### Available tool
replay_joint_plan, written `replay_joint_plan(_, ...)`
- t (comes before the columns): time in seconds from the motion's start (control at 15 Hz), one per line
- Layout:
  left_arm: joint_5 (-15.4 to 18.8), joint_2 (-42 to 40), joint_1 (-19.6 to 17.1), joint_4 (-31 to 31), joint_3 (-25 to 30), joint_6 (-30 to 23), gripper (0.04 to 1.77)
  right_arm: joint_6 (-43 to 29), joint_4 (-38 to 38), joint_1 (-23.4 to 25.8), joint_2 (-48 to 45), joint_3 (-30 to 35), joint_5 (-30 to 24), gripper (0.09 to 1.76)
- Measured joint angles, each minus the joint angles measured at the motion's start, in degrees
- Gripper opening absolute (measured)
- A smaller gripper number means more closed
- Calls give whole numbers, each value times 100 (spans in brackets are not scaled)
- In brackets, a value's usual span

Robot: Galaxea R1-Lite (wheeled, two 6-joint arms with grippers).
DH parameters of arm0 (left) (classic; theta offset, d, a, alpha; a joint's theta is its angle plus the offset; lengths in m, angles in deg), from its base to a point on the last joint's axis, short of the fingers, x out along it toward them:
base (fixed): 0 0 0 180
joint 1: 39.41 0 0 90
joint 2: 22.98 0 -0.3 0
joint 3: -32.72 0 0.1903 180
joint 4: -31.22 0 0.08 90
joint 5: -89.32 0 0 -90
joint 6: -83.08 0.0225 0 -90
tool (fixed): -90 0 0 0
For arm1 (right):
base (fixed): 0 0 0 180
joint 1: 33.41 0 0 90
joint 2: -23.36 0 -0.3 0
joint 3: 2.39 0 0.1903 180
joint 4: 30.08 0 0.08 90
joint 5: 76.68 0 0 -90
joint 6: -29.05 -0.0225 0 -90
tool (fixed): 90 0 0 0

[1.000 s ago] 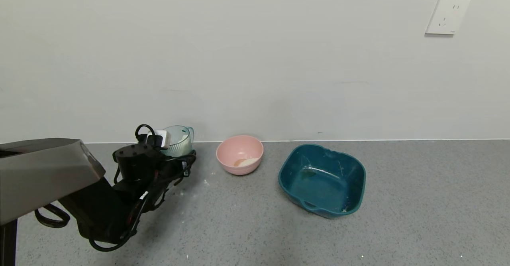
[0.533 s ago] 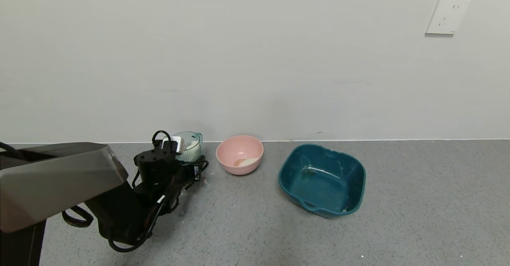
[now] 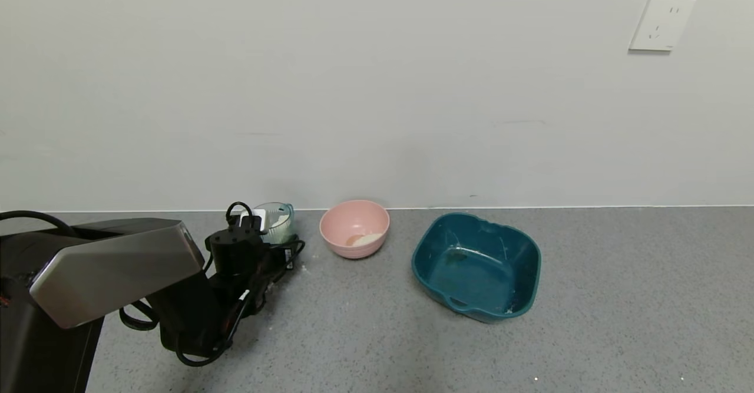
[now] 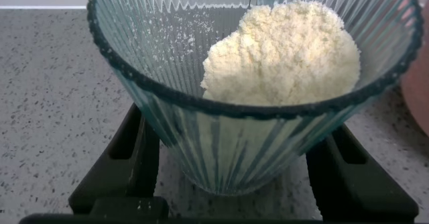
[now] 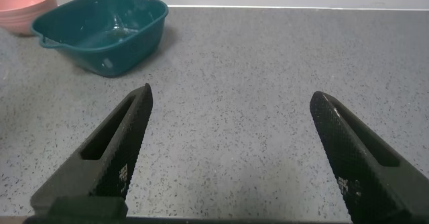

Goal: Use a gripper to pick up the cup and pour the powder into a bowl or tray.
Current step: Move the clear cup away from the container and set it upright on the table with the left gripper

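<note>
Left gripper (image 4: 231, 184) sat at lower left of the head view, its fingers (image 4: 134, 160) closed against both ribbed sides of the cup (image 4: 248, 96). The cup stood upright just left of the pink bowl (image 3: 354, 228), holding a heap of white powder (image 4: 281, 53). A teal tub (image 3: 476, 266) lay right of the bowl on the grey bench (image 3: 618, 299). Right gripper (image 5: 231, 157) hung over bare bench, its fingers spread wide and holding nothing.

cup (image 3: 275, 223): lower half hidden behind the left tool (image 3: 272, 241)
cup base: cut off, contact with bench (image 3: 589, 299) unclear
right tool (image 5: 231, 150): outside the head view
</note>
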Motion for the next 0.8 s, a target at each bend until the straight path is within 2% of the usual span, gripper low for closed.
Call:
replay_joint_plan(0.33, 37, 43, -144, -22, -124, -13, 126, 0, 0, 0, 0, 0, 0, 171)
replay_joint_plan(0.53, 50, 51, -155, -91, -94, -13, 141, 0, 0, 0, 0, 0, 0, 171)
replay_joint_plan(0.8, 74, 22, -133, -83, -44, -22, 153, 0, 0, 0, 0, 0, 0, 171)
